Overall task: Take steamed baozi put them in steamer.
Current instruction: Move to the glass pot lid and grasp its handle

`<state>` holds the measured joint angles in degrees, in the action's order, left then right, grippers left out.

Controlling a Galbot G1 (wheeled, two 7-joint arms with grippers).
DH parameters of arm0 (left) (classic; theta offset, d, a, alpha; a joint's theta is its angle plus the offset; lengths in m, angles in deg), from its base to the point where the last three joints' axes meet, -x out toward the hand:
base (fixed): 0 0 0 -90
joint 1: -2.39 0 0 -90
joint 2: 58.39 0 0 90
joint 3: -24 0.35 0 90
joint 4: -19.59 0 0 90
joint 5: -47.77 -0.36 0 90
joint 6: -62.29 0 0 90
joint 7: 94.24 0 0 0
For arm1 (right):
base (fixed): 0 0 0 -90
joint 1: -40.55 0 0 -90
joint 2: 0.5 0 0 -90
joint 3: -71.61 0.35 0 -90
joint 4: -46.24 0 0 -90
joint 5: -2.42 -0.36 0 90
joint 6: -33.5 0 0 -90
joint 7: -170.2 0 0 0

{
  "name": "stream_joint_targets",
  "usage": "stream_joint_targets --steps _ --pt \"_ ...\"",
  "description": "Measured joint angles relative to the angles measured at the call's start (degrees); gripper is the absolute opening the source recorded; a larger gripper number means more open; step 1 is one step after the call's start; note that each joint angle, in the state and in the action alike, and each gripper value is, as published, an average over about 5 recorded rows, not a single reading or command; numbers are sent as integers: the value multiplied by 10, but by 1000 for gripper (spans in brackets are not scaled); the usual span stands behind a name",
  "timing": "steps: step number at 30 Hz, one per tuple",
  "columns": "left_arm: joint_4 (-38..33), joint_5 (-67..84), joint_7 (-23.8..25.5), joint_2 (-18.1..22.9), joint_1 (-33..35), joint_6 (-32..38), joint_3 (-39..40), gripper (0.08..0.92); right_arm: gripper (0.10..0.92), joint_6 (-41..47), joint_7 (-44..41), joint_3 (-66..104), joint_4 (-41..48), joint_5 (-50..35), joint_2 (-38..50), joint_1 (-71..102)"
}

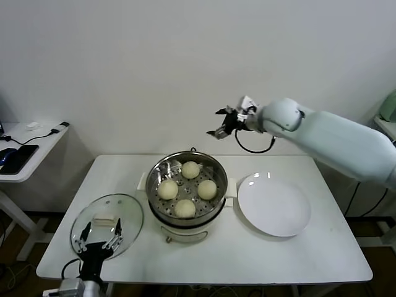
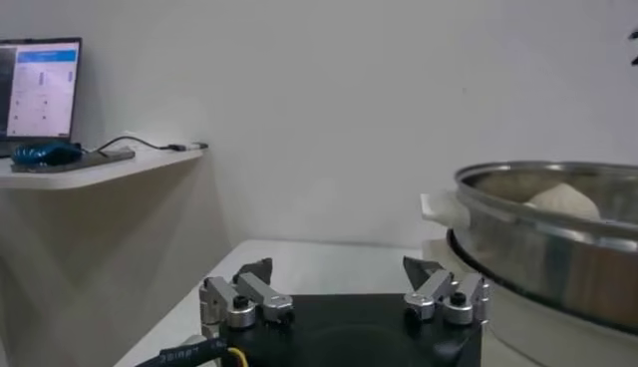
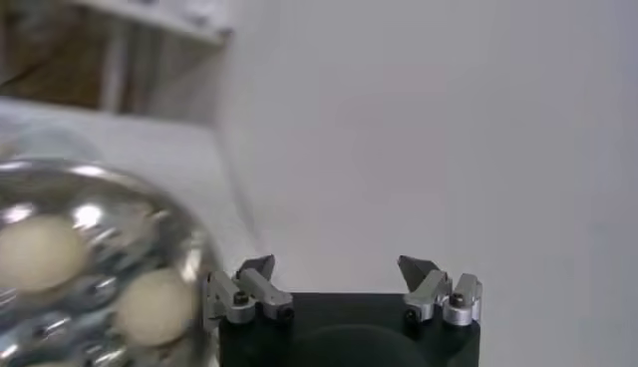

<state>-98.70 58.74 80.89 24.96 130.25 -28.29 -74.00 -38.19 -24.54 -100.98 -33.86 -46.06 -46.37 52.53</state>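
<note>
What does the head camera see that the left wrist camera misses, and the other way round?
Only the head view shows the white plate, the glass lid, all four baozi and the right gripper, raised and open. Only the left wrist view shows a laptop screen on the side desk. Both show the steamer and the left gripper, its fingers open.

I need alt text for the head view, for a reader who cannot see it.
Four baozi sit in the steamer on a white table, between a glass lid and an empty plate. The open right gripper hangs above; the open left gripper is by the lid.
</note>
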Motion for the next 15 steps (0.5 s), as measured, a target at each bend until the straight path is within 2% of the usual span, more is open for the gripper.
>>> stream_joint_targets --steps 7,15 --pt "12 10 -5 -5 -19 12 1 823 823 -45 77 239 -58 53 58 228" --pt "27 15 -3 -16 -39 29 -2 823 823 -108 118 524 -116 113 31 521"
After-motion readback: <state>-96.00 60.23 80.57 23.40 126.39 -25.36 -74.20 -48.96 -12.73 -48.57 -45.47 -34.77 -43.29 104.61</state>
